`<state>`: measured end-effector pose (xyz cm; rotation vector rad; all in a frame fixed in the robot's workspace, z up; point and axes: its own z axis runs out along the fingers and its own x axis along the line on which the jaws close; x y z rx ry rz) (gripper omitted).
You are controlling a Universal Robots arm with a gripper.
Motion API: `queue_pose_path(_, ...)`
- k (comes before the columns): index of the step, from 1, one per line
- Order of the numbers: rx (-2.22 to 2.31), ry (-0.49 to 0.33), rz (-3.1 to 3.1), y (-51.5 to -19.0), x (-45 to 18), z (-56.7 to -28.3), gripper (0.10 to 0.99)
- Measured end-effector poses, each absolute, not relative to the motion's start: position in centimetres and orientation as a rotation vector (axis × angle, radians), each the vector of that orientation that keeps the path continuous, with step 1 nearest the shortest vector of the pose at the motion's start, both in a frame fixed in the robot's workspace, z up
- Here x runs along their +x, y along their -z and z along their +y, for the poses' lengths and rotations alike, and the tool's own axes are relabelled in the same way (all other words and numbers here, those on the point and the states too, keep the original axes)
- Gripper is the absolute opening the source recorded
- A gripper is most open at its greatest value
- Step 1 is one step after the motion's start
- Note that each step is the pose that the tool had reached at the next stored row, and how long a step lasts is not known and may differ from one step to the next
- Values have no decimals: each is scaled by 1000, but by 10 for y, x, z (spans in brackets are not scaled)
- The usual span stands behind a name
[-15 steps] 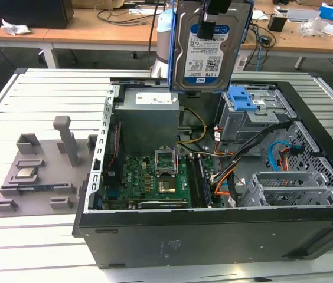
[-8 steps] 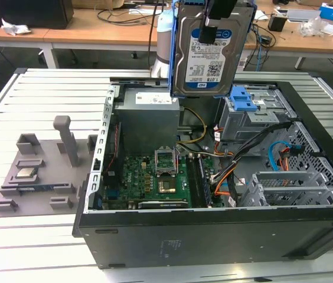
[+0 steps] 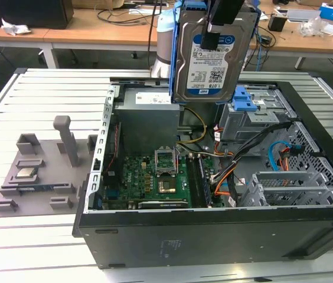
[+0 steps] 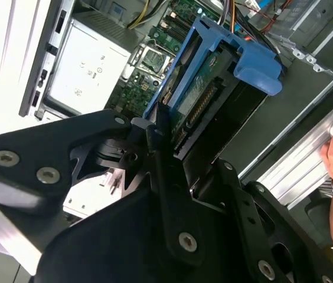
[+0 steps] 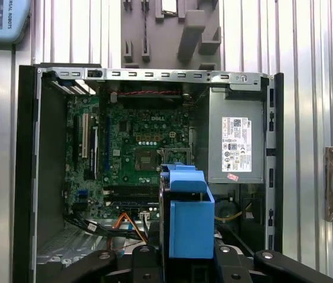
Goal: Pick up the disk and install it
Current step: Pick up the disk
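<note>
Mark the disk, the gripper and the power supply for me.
disk (image 3: 211,68), exterior view, on its white-and-blue label.
gripper (image 4: 167,138), second wrist view, midway between the fingertips clamped on the disk.
power supply (image 5: 237,144), first wrist view, on its white sticker.

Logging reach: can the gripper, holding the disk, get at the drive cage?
Probably yes: the gripper holds the disk above the open case, and nothing covers the drive cage.

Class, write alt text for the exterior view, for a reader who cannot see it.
The robot's hand holds the disk upright, label facing the camera, above an open computer case. The case lies on a slatted metal table, with a grey parts tray at the exterior view's left.
</note>
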<state>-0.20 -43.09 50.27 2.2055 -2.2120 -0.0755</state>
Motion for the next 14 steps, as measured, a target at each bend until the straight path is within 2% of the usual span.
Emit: queue_pose_path(14,2206,76,-2212,-501,-2,-456,357)
